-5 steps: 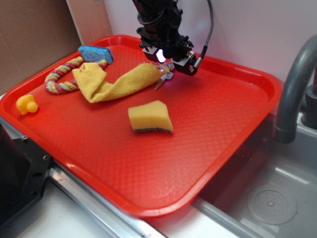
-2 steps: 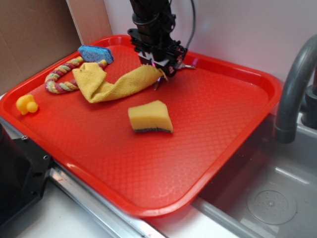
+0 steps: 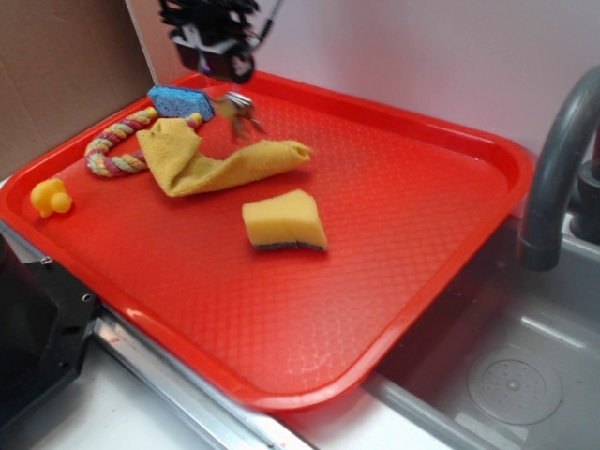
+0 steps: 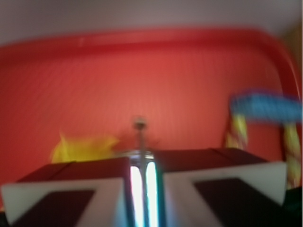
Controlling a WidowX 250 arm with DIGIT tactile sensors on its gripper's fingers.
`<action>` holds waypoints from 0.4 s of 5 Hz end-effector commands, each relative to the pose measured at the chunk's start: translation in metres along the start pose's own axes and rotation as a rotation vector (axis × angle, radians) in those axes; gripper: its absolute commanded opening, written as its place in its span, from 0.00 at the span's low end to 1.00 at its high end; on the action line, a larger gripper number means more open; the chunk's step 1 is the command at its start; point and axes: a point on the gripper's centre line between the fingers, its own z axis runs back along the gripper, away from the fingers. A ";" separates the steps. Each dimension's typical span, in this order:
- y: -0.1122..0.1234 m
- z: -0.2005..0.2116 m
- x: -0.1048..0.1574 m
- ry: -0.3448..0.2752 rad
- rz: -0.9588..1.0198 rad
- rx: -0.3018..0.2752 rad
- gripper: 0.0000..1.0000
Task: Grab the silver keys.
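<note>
The silver keys [image 3: 240, 110] dangle in the air above the red tray [image 3: 427, 202], over its far left part, between the blue sponge and the yellow cloth. My gripper [image 3: 229, 84] is just above them at the top of the exterior view, shut on the bunch. In the blurred wrist view the gripper [image 4: 142, 161] has its jaws pressed together on a thin shiny piece of metal, and the keys [image 4: 139, 126] stick out beyond the tips.
On the tray lie a yellow cloth [image 3: 220, 159], a yellow sponge [image 3: 284, 221], a blue sponge [image 3: 180, 100], a rope toy [image 3: 117, 141] and a yellow duck [image 3: 50, 198]. A grey faucet [image 3: 558, 169] and a sink [image 3: 506, 375] are at the right.
The gripper has risen and swung left from the cloth's tip toward the tray's far left corner. The keys left the tray surface and now hang from it.
</note>
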 end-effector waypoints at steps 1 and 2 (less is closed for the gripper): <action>-0.014 0.110 -0.019 0.049 -0.092 -0.058 0.00; -0.025 0.122 -0.022 0.027 -0.060 0.010 0.00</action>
